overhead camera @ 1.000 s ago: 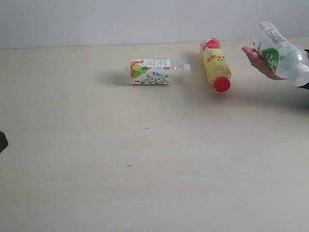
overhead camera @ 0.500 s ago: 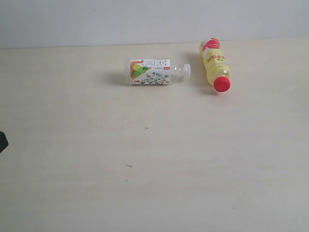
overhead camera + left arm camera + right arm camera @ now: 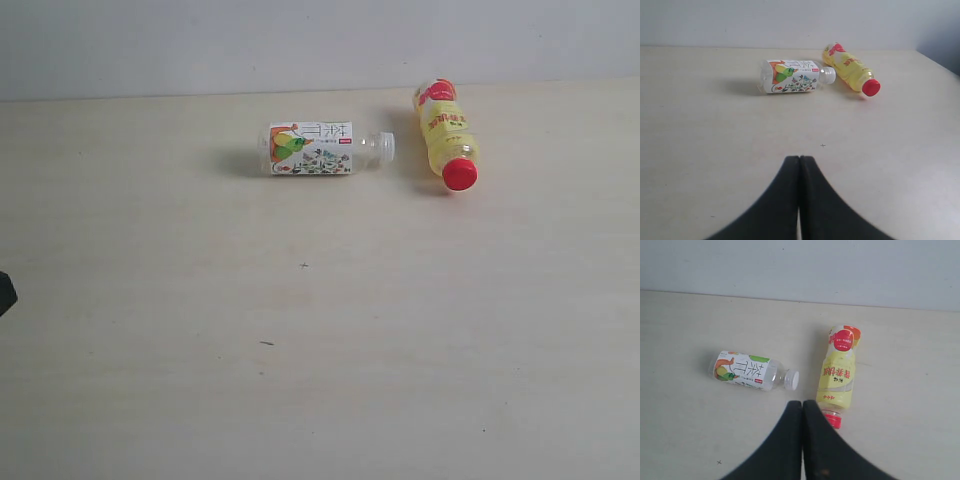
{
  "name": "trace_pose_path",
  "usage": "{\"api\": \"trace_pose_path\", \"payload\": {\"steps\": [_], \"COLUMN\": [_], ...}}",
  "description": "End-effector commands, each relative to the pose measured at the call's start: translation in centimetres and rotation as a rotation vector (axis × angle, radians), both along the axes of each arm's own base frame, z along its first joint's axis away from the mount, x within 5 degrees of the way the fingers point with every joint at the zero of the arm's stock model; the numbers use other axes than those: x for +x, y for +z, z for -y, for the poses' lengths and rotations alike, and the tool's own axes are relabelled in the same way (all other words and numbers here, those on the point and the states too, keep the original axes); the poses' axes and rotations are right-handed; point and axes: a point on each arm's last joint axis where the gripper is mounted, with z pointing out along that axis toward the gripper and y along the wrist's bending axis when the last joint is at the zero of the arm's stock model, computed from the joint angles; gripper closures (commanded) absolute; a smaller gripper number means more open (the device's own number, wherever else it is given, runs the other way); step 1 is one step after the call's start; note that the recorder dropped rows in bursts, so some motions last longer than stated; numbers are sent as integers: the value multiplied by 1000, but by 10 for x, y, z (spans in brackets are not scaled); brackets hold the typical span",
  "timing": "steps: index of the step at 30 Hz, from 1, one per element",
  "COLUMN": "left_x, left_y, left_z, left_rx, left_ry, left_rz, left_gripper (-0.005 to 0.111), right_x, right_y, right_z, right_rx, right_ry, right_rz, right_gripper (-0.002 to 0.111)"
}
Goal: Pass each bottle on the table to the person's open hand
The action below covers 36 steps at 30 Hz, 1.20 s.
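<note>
You see the surface (image 3: 300, 380) lying broad and bare on the near side. Close to its far edge lie the yellow bottle (image 3: 447, 140) at right and the fruit-print bottle (image 3: 312, 149) just left of it. The left end effector (image 3: 799, 159) and right end effector (image 3: 802, 404) are pinched together, holding nothing.

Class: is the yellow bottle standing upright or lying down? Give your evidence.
Lying down. The yellow bottle rests lengthwise on the table, and its red cap points sideways, not up.

The right fingers (image 3: 816, 446) half hide the red cap (image 3: 834, 420) of the yellow bottle (image 3: 839, 376); the exterior view's edge cuts off a dark shape (image 3: 5, 293).
</note>
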Motion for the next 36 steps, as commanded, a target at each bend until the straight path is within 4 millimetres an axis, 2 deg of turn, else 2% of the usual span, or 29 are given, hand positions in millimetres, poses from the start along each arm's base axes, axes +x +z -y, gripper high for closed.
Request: {"api": "trace_pose_path", "payload": {"steps": [1, 13, 17, 26, 32, 36], "left_x": [0, 0, 0, 0, 0, 0], "left_y": [-1, -1, -1, -1, -1, -1], "left_z": [-1, -1, -1, -1, -1, -1], "left_rx": [-9, -9, -9, -9, -9, -9], "left_ry": [8, 8, 8, 8, 8, 8], "left_rz": [1, 1, 1, 1, 1, 1], "left_gripper": [107, 107, 107, 107, 107, 107], "right_x": [-2, -2, 6, 47, 88, 114], "right_y": [2, 1, -8, -62, -101, -132], "right_z": [2, 2, 1, 0, -1, -4], "right_rx": [-6, -7, -9, -37, -69, -58], "right_ry": [-1, 0, 0, -6, -16, -12], "right_rz": [10, 9, -16, -154, -204, -242], "right_gripper": [108, 108, 108, 108, 108, 100]}}
